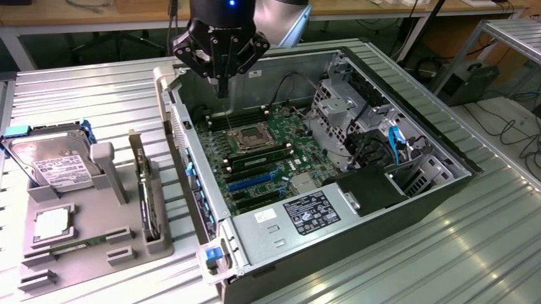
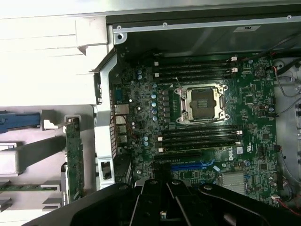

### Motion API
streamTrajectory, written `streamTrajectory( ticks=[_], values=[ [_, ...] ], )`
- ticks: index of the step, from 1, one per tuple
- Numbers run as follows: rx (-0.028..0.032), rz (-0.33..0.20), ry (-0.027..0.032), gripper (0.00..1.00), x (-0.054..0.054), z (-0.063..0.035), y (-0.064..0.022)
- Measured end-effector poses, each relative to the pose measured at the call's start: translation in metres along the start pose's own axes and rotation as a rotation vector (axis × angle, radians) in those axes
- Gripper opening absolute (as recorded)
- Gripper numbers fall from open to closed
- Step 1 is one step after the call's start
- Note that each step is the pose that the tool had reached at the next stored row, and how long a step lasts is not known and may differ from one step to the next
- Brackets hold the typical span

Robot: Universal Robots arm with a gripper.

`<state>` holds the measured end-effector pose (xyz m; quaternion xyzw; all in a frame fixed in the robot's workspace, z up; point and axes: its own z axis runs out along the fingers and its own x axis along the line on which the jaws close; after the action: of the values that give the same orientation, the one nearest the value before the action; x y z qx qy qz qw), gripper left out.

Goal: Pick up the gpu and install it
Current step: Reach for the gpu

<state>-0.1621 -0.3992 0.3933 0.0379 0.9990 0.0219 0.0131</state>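
Note:
The gpu (image 1: 147, 199) stands on edge in a slot of the grey parts holder (image 1: 93, 253), to the exterior view's left of the open computer case (image 1: 355, 209); its thin silvery bracket rises at the far end. In the wrist view the gpu (image 2: 74, 160) appears as a narrow upright board beside the case wall. My gripper (image 1: 222, 85) hangs above the far part of the motherboard (image 1: 262, 158), fingers shut together and pointing down, with nothing between them. It is well apart from the gpu. Its black linkage (image 2: 160, 202) sits over the memory slots beside the processor socket.
A hard drive (image 1: 55, 163), a processor chip (image 1: 50, 223) and a memory stick (image 1: 80, 244) also sit in the holder. The case holds an empty processor socket (image 1: 252, 137), drive cages (image 1: 346, 120) and a power supply (image 1: 308, 212). All rests on a ribbed metal table (image 1: 457, 253).

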Motion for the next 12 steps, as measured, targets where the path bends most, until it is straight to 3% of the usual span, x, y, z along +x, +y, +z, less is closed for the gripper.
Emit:
streamTrajectory(
  ticks=[12],
  values=[
    [0.0000,0.000,0.0000,0.11,0.0026,-0.0001,-0.0002]
  ],
)
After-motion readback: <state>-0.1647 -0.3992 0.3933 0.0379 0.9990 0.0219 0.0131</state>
